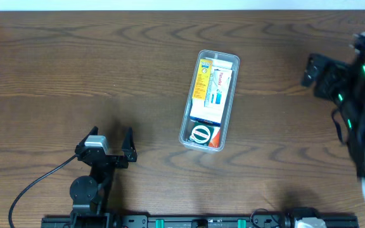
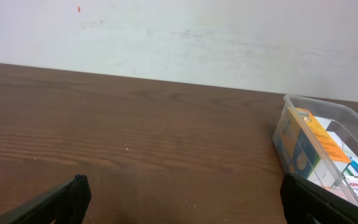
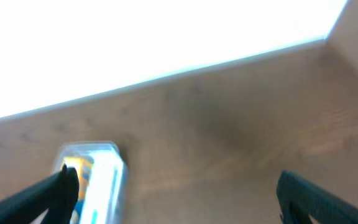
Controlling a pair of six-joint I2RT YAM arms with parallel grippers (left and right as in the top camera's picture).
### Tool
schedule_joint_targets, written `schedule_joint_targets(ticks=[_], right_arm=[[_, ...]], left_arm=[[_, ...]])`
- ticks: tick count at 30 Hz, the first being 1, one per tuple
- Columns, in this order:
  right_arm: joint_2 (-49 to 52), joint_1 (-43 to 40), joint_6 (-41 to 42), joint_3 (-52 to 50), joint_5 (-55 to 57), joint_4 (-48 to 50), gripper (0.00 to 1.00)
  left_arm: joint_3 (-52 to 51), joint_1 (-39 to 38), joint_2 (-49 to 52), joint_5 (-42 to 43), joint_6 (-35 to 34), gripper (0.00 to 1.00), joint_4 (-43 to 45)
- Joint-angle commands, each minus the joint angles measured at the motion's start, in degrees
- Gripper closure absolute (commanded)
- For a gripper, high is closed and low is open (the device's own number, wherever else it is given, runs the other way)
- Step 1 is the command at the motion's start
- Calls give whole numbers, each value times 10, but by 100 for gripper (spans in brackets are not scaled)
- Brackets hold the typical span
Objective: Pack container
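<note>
The clear plastic container (image 1: pixel 186 126) lies in the middle of the table, long side running front to back. It holds several small boxes: a yellow one, a white and blue one, and a red and green one at its near end. It also shows at the right edge of the left wrist view (image 2: pixel 353 118) and, blurred, at the lower left of the right wrist view (image 3: pixel 98 180). My left gripper (image 1: pixel 111 136) is open and empty, to the container's front left. My right gripper (image 1: pixel 315 69) is open and empty at the far right, raised above the table.
The table is dark brown wood (image 1: pixel 75 63). A white wall runs along its far edge (image 2: pixel 166 31). A black cable (image 1: pixel 37 183) trails from the left gripper toward the front edge.
</note>
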Motion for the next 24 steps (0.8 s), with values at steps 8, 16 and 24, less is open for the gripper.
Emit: schedule_joint_targets(ticks=[8, 16, 24], right_arm=[[-284, 8, -105, -392, -62, 345, 1], [-460, 8, -105, -657, -108, 520, 1], [-553, 8, -106, -781, -113, 568, 1]], left_arm=[[-8, 2, -4, 6, 6, 2, -21], [-8, 2, -4, 6, 6, 2, -21], [-8, 2, -4, 6, 6, 2, -21]])
